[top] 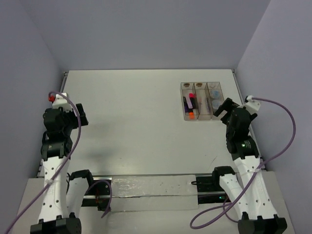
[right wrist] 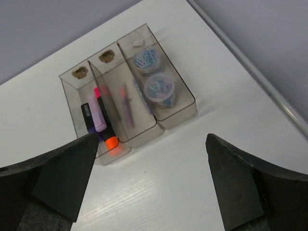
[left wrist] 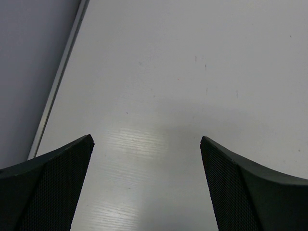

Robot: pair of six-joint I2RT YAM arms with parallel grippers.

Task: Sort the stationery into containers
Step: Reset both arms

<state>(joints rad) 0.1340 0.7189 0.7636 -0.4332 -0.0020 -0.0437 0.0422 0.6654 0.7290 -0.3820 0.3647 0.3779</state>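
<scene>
Three joined clear bins (top: 201,101) stand at the table's far right. In the right wrist view the left bin (right wrist: 72,89) holds black highlighters with an orange end (right wrist: 111,143) and a pale pink block (right wrist: 98,113). The middle bin holds thin pink and grey sticks (right wrist: 126,108). The right bin holds two round bluish pots (right wrist: 160,88). My right gripper (right wrist: 151,137) is open and empty, just on the near side of the bins (top: 224,108). My left gripper (left wrist: 147,139) is open and empty over bare table at the far left (top: 80,114).
A grey wall borders the table on the left, back and right, with a raised table rim (left wrist: 57,86) next to my left gripper. A shiny clear strip (top: 151,192) lies between the arm bases. Purple cables (top: 287,131) loop beside both arms.
</scene>
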